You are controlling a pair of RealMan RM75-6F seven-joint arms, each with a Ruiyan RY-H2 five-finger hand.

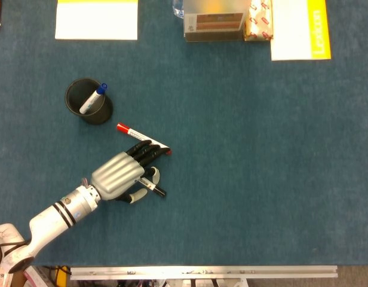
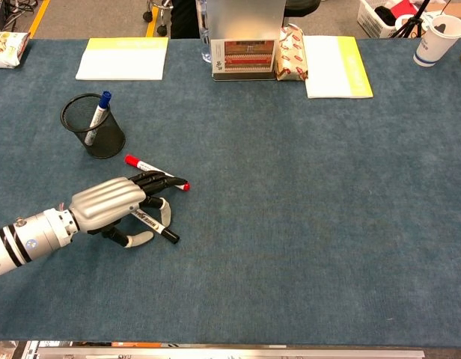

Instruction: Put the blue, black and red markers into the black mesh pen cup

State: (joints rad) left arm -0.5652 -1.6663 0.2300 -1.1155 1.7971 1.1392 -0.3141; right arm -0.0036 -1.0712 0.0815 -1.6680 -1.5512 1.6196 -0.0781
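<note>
My left hand (image 1: pixel 120 175) (image 2: pixel 111 203) is palm-down on the blue felt tabletop (image 1: pixel 244 155), dark fingers (image 1: pixel 145 149) stretched fwd over the red-capped white marker (image 1: pixel 131 133) (image 2: pixel 143 164). Thumb and a finger sit either side of the black-capped marker (image 1: pixel 154 188) (image 2: pixel 159 229), but I can't tell if it's actually pinched or just touched.

Red marker: flat on table, long axis diagonal, red cap at upper-left toward the cup, other end under my fingertips at lower-right. Black marker: also diagonal, black cap at lower-right, rest hidden under palm. The two lie roughly parallel, near each other.

Black mesh cylindrical pen cup (image 1: pixel 86 100) (image 2: pixel 93 125) stands upright, up-left of the hand, near the red cap. Inside: blue-capped white marker (image 1: pixel 92 99) (image 2: pixel 98 111), leaning, cap up and sticking over the rim at upper-right.

Right hand not in either view.
</note>
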